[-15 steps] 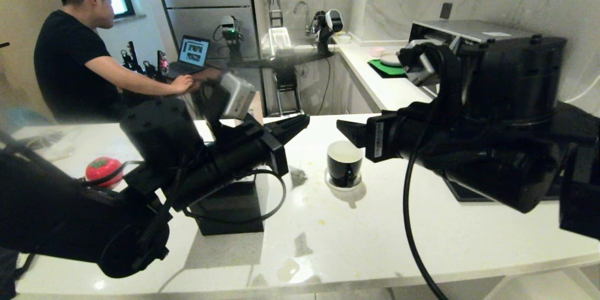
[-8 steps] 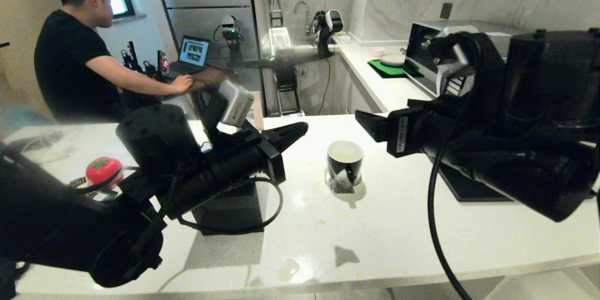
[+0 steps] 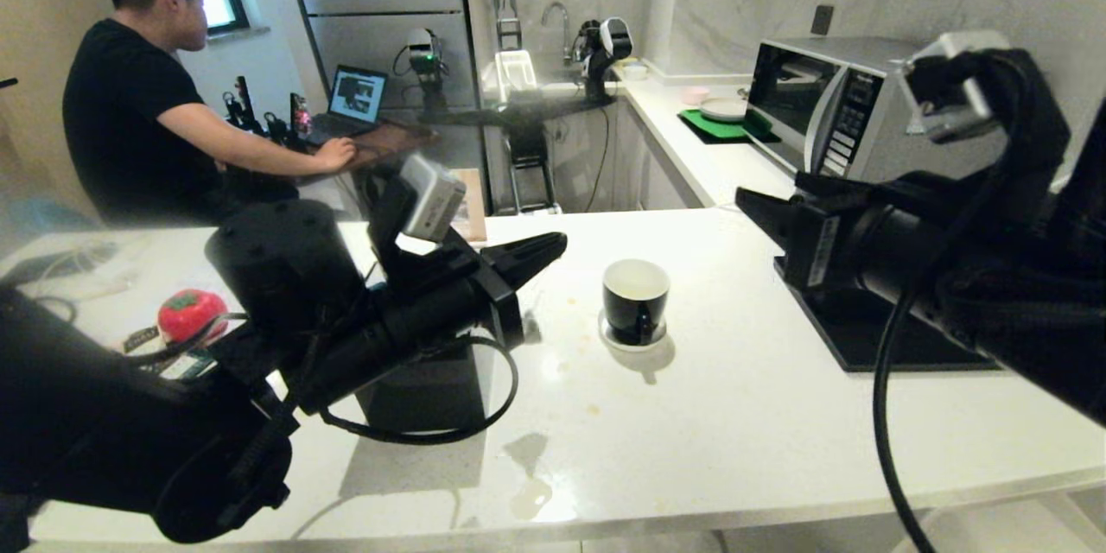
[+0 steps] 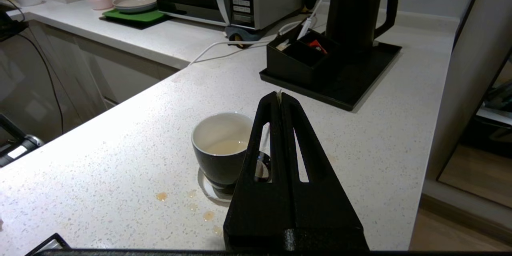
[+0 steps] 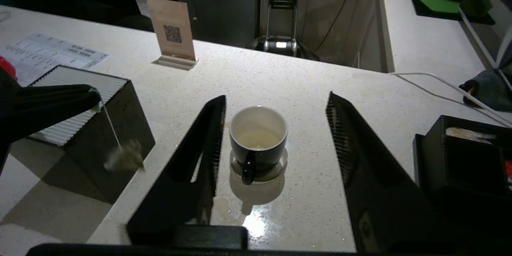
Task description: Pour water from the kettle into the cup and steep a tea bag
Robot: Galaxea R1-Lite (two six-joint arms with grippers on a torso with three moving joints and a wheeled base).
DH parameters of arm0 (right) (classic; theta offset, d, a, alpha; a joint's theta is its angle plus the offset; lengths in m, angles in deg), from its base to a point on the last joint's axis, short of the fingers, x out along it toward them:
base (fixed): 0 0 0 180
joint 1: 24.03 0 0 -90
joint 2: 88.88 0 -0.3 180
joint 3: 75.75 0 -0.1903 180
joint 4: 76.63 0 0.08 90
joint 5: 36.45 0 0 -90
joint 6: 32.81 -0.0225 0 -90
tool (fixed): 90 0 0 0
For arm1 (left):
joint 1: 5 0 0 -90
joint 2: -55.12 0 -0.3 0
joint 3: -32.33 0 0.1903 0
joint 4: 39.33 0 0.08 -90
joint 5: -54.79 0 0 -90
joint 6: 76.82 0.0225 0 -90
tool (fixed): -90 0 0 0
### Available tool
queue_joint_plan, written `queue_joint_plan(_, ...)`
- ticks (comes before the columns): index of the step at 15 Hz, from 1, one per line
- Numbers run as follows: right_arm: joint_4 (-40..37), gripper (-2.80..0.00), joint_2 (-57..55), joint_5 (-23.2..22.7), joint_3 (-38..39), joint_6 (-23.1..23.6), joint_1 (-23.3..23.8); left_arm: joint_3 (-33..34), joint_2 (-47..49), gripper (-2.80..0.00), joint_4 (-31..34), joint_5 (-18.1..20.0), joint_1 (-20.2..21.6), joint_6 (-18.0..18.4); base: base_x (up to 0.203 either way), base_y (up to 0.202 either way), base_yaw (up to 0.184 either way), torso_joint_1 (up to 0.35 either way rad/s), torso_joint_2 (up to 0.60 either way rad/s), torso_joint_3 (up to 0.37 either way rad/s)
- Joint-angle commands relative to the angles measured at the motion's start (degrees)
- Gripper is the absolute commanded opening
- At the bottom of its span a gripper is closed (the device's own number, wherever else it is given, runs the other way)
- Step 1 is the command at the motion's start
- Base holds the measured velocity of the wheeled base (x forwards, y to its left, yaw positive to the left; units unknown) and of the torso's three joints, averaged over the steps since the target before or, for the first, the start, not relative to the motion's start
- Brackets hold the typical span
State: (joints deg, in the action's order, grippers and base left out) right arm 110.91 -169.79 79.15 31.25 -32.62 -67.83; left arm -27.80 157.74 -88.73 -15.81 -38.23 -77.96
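Microwave, laptop, seated person

Cup upright on saucer, pale liquid inside; kettle on tray; tea bag dangling.

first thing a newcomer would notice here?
Probably the cup on its saucer mid-counter, part-filled with pale liquid, framed between the wide-apart fingers of the right gripper. Next, the left gripper, shut on a string with the tea bag dangling beside a black box, clear of the cup. Beyond, the kettle stands on its black tray.
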Motion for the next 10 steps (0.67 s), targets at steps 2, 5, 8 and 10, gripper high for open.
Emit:
queue_joint_plan(2,3.74,-2.80,2.31,0.68,2.95,0.17,3.04,0.12,-0.05,-2.80,-0.45,0.11,-0.08,0.00,0.000,0.000,0.000,0.000,0.00,0.000)
queue_joint_plan(5,6.68,-2.80,3.89,0.76,5.70,0.92,9.29,0.11,0.12,-2.80,-0.45,0.11,-0.52,-0.08,0.000,0.000,0.000,0.000,0.00,0.000)
queue_joint_plan(8,9.14,-2.80,6.48,0.83,10.14,2.15,16.48,0.03,0.74,-2.80,-0.45,0.11,-0.87,-0.08,0.000,0.000,0.000,0.000,0.00,0.000)
queue_joint_plan(10,9.47,-2.80,8.16,0.85,12.76,2.85,20.77,0.03,1.18,-2.80,-0.45,0.11,-1.22,-0.08,0.000,0.000,0.000,0.000,0.00,0.000)
